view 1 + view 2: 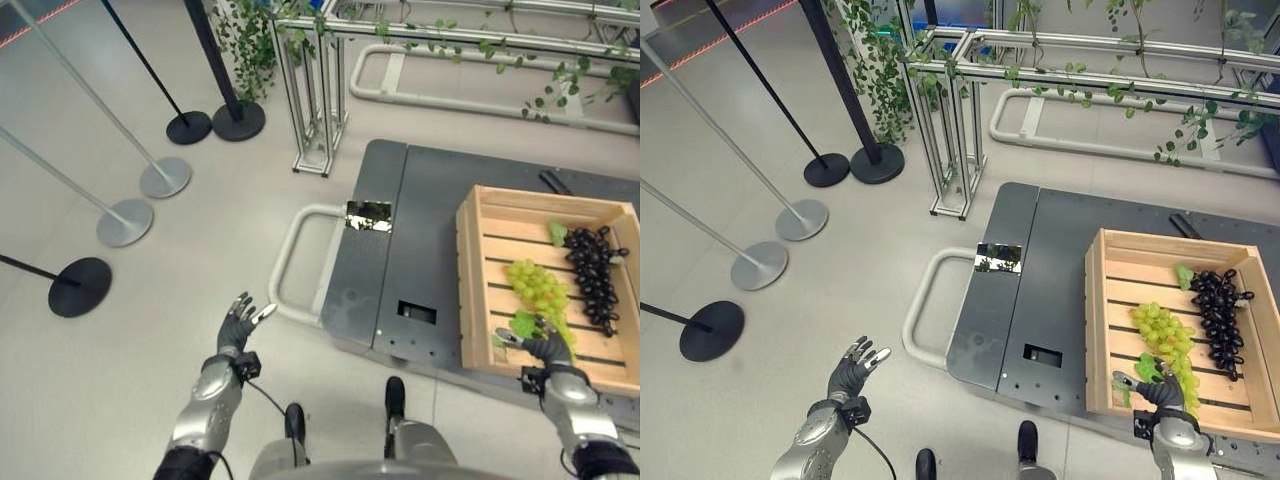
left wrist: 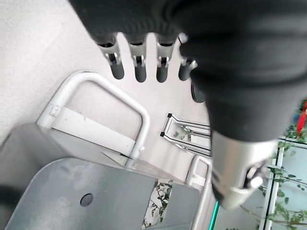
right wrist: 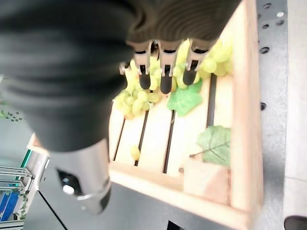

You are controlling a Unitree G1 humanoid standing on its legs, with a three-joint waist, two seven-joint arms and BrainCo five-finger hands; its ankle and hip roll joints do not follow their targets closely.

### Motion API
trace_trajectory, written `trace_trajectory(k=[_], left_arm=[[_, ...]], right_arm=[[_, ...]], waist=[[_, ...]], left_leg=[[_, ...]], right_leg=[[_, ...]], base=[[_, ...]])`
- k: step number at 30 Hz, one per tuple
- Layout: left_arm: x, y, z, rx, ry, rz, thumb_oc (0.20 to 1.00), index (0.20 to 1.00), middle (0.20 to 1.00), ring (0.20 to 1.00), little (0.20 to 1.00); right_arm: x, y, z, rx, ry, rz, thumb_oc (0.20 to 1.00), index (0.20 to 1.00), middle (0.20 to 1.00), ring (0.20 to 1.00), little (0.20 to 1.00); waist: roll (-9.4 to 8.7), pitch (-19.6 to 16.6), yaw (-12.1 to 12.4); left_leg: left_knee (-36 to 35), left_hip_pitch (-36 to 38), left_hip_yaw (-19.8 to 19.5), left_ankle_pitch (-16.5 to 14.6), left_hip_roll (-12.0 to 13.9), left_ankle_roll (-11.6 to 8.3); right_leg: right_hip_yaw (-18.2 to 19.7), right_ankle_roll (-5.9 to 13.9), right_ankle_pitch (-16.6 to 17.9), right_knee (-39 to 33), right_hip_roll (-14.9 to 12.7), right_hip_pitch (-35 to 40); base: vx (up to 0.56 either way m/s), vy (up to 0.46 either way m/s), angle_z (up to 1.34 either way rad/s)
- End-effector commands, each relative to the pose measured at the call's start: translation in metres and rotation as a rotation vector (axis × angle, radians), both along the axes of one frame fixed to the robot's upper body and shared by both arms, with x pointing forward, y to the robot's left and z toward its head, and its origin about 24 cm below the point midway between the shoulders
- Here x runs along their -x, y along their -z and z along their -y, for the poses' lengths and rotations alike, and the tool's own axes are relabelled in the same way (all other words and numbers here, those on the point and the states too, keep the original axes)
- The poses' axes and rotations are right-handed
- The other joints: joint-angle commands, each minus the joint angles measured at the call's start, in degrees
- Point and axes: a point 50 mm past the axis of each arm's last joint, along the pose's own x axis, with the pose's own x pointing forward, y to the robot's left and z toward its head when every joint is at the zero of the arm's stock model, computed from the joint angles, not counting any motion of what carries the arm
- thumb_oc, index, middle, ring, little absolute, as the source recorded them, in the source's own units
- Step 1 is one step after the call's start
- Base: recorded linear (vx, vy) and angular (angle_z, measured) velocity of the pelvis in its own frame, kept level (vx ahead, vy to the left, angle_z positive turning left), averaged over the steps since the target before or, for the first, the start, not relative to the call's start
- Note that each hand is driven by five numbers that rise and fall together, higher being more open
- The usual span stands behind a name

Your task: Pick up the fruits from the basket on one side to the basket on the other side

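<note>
Reaching into the wooden crate (image 1: 480, 280), the right hand (image 1: 545, 347) hovers spread over green grapes (image 3: 139, 98); black grapes (image 1: 592, 270) lie beside them. Left hand (image 1: 238, 322) hangs open over the floor, away from the crate.

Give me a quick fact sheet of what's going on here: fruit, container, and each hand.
Container: wooden crate on a grey platform
Fruit: green grapes and dark grapes inside the crate
Right hand: fingers straight, over the near end of the green grapes, holding nothing visible
Left hand: open, over the floor, away from the crate
</note>
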Motion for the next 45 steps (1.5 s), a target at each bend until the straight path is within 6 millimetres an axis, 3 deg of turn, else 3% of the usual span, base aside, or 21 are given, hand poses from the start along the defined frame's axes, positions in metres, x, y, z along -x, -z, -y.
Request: trace_trajectory(k=[1, 15, 23, 30, 34, 36, 41, 42, 45], left_arm=[[-0.018, -0.026, -0.008, -0.041, 0.021, 0.125, 1.000, 1.000, 1.000, 1.000, 1.000], [-0.019, -0.038, 0.008, -0.019, 0.123, 0.184, 1.000, 1.000, 1.000, 1.000, 1.000], [-0.022, -0.046, 0.019, -0.002, 0.162, 0.220, 1.000, 1.000, 1.000, 1.000, 1.000], [-0.026, -0.058, 0.023, 0.014, 0.151, 0.272, 1.000, 1.000, 1.000, 1.000, 1.000], [-0.027, -0.062, 0.026, 0.028, 0.156, 0.293, 1.000, 1.000, 1.000, 1.000, 1.000], [-0.029, -0.067, 0.030, 0.042, 0.165, 0.314, 1.000, 1.000, 1.000, 1.000, 1.000], [-0.031, -0.072, 0.032, 0.047, 0.167, 0.332, 1.000, 1.000, 1.000, 1.000, 1.000], [-0.033, -0.074, 0.036, 0.056, 0.172, 0.340, 1.000, 1.000, 1.000, 1.000, 1.000], [-0.033, -0.074, 0.038, 0.062, 0.179, 0.341, 1.000, 1.000, 1.000, 1.000, 1.000]], right_arm=[[-0.016, -0.029, 0.028, 0.112, 0.026, 0.043, 1.000, 1.000, 1.000, 1.000, 1.000], [-0.034, -0.091, 0.095, 0.352, 0.109, -0.069, 1.000, 1.000, 1.000, 1.000, 1.000], [-0.025, -0.098, 0.115, 0.370, 0.191, -0.165, 1.000, 1.000, 1.000, 1.000, 1.000], [-0.040, -0.090, 0.096, 0.354, 0.140, -0.109, 1.000, 1.000, 1.000, 1.000, 1.000], [-0.043, -0.075, 0.085, 0.288, 0.141, -0.101, 1.000, 1.000, 1.000, 1.000, 1.000], [-0.044, -0.055, 0.070, 0.194, 0.154, -0.100, 1.000, 1.000, 1.000, 1.000, 1.000], [-0.046, -0.043, 0.059, 0.138, 0.163, -0.104, 1.000, 1.000, 1.000, 1.000, 1.000], [-0.047, -0.025, 0.043, 0.054, 0.165, -0.125, 1.000, 1.000, 1.000, 1.000, 1.000], [-0.050, -0.018, 0.033, 0.035, 0.142, -0.148, 1.000, 1.000, 1.000, 1.000, 1.000]], waist=[[-2.88, -0.4, 0.1], [-0.62, 3.3, 1.3], [0.40, 4.7, 1.5], [1.09, 6.5, 1.5], [1.46, 7.2, 1.6], [1.77, 7.9, 1.7], [2.01, 8.4, 1.9], [2.41, 8.8, 2.2], [2.59, 9.0, 2.3]], left_leg=[[3.7, -6.5, -1.6, -1.0, -0.5, -0.83], [2.7, -10.5, -1.8, 1.5, -0.9, -1.24], [2.8, -11.5, -1.9, 1.8, -1.3, -1.08], [3.1, -13.1, -2.2, 2.2, -1.7, -0.96], [3.1, -13.5, -2.2, 2.4, -1.8, -0.94], [3.0, -13.8, -2.3, 2.5, -2.0, -0.80], [2.8, -14.4, -2.2, 2.7, -2.2, -0.77], [2.8, -14.8, -2.1, 2.9, -2.3, -0.74], [2.8, -15.1, -2.1, 3.0, -2.3, -0.68]], right_leg=[[-3.2, 3.07, -14.7, 3.3, -1.4, 4.8], [-3.5, 3.25, -13.6, 4.1, -1.9, 0.0], [-3.8, 3.26, -13.8, 4.5, -2.1, -1.1], [-3.6, 3.09, -13.7, 5.4, -2.4, -3.2], [-3.8, 3.01, -13.7, 5.5, -2.4, -3.6], [-3.7, 2.95, -13.5, 5.3, -2.4, -3.9], [-3.6, 2.99, -13.3, 5.2, -2.5, -4.6], [-3.6, 2.95, -13.0, 5.1, -2.6, -5.1], [-3.5, 2.94, -12.8, 5.1, -2.7, -5.5]], base=[[-0.04, -0.008, 0.10], [-0.01, -0.001, 0.01], [0.00, -0.001, 0.01], [-0.01, 0.001, 0.00], [0.00, 0.000, 0.00], [0.00, 0.000, 0.00], [-0.04, 0.011, 0.04], [-0.03, 0.020, 0.01], [-0.03, 0.018, 0.00]])
